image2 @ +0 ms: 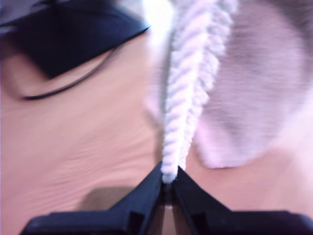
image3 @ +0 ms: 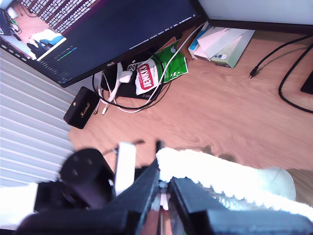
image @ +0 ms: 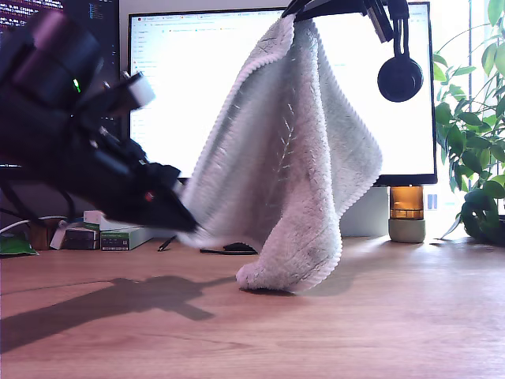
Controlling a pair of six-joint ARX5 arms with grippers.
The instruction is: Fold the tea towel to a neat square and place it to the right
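Observation:
The tea towel (image: 292, 158), pale and fluffy with a corded edge, hangs in front of the monitor, and its lowest fold rests on the wooden desk (image: 379, 316). My second gripper (image: 304, 9) is at the top of the exterior view, shut on the towel's upper corner (image3: 225, 176). My first gripper (image: 189, 225) comes in low from the exterior view's left, just above the desk. It is shut on the ribbed edge (image2: 183, 98) of a lower corner. The cloth stretches between the two grippers.
Behind the towel stands a bright monitor (image: 197, 79), with headphones (image: 399, 75) hanging at its top. A plant (image: 473, 142) and a small amber lamp (image: 406, 213) are at the exterior view's right. Boxes (image: 118, 235) and a black cable (image: 225, 251) lie behind my first gripper.

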